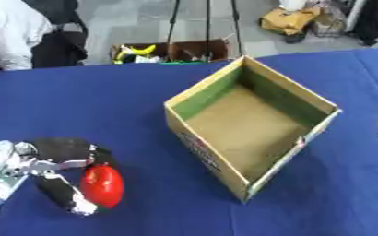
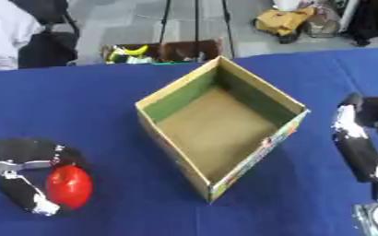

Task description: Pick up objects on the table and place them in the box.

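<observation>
Both hands in view, low
Left hand [image 1: 59, 170] near left, fingers curled; right hand [image 2: 360, 147] right edge, fingers bent.

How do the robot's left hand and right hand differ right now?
The left hand shows at lower left, fingers curled round the red object; the right hand is at the right edge, holding nothing, fingers bent. The left hand lies clear of the cardboard box; the right hand is nearer it. Both are over the blue table.

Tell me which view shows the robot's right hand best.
The right eye view: the right hand shows at the right edge, beside the box, fingers clearly bent, holding nothing. The left eye view shows only a sliver of it at its right border.
</observation>
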You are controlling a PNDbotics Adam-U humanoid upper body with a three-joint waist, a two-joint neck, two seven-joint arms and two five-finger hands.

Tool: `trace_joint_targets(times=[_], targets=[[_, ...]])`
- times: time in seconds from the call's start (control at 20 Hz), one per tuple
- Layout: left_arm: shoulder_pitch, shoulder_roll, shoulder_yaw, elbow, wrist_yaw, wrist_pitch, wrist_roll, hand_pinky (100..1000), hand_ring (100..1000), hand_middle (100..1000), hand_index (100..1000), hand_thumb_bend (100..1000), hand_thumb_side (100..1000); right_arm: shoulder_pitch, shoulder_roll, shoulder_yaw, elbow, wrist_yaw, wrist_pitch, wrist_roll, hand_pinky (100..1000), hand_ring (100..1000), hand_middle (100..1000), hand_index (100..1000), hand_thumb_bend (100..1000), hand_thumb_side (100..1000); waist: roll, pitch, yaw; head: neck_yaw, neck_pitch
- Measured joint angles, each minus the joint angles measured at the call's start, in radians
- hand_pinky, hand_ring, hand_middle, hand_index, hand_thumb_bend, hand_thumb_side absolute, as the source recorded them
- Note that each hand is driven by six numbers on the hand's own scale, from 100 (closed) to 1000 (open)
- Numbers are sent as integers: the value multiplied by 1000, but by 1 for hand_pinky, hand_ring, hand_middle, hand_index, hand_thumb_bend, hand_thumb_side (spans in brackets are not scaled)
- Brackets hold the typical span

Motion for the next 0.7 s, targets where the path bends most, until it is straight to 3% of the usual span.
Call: trace_joint_targets(times=[0.3,0.45,0.7], targets=[[5,0,15,-49,-27,22,-22,106,501,656,773,415,506,0,0,0,0,0,-2,-3,562,458,371,547,110,379,0,2,2,-1,0],[5,0,23,-68,-21,33,-33,100,496,674,770,312,422,0,0,0,0,0,-2,-3,562,458,371,547,115,379,-1,2,3,-1,0],[5,0,24,-76,-8,44,-44,117,522,752,818,224,365,0,0,0,0,0,-1,-5,562,458,372,546,118,376,-1,4,3,-1,0]])
